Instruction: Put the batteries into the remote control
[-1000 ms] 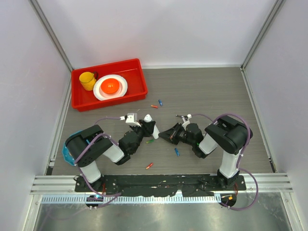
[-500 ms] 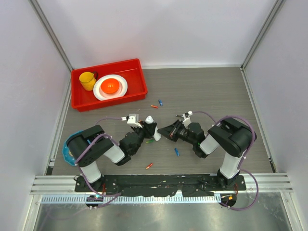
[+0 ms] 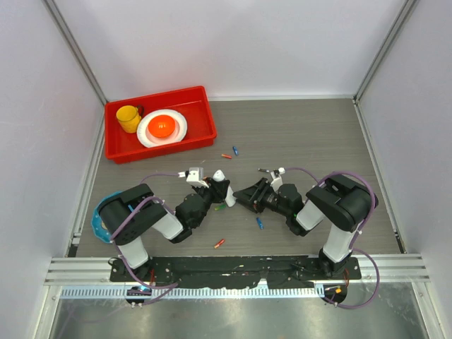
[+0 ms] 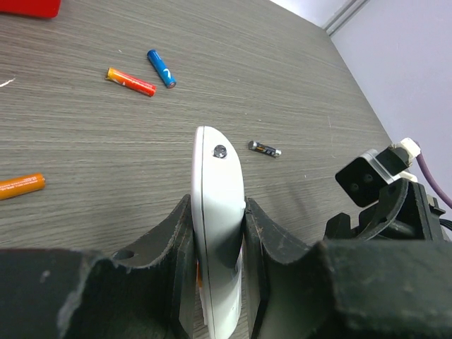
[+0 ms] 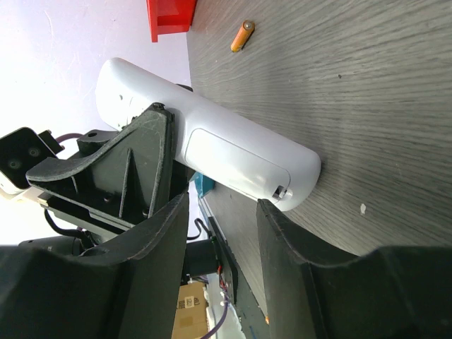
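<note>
My left gripper (image 4: 217, 233) is shut on the remote control (image 4: 217, 205), a white oblong held on edge just above the table; it also shows from above (image 3: 221, 179). In the right wrist view the remote control (image 5: 212, 141) shows a closed back panel with a small latch. My right gripper (image 5: 222, 212) is open just short of the remote's end, with nothing between its fingers, and it shows from above (image 3: 245, 197). Batteries lie loose on the table: an orange-red one (image 4: 131, 82), a blue one (image 4: 161, 68), a dark one (image 4: 265, 149) and an orange one (image 4: 21, 186).
A red tray (image 3: 201, 138) at the back left holds a yellow cup (image 3: 128, 118) and a white plate (image 3: 176, 131) with an orange thing on it. A blue battery (image 3: 260, 223) and a red one (image 3: 219, 244) lie near the arms' bases. White walls close in the table.
My right gripper's jaws have gone from nearly shut to open beside the remote. The left gripper has kept still with the remote in it.
</note>
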